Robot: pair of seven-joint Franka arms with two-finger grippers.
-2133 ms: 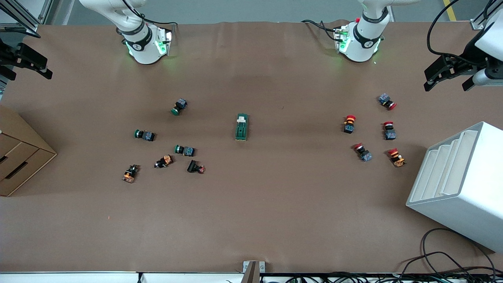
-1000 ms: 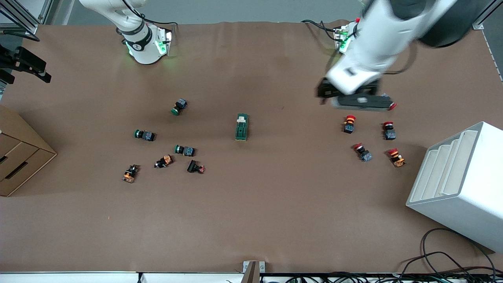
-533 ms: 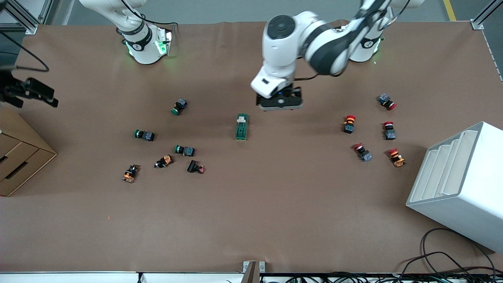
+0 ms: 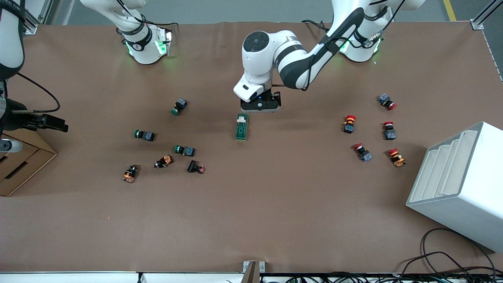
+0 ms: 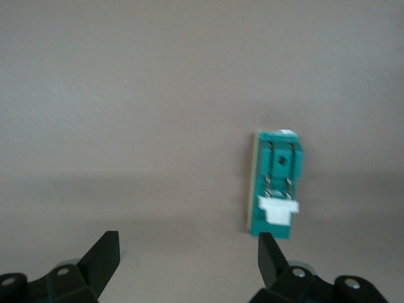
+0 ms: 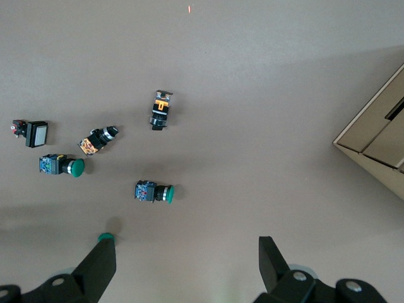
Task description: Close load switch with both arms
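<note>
Brown table point(image 4: 251, 216): left pincer point(image 5: 188, 255) spread over load switch point(image 4: 241, 127).

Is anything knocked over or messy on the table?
Yes, a bit. The little push buttons lie tipped on their sides, scattered in two loose groups. The load switch sits flat, with the left claw open above the table beside it.

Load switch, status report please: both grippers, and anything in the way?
Left gripper open, empty, over the table beside the load switch. Right gripper open, empty, near the cardboard box. Switch untouched, flat on the table. Nothing blocking it.
</note>
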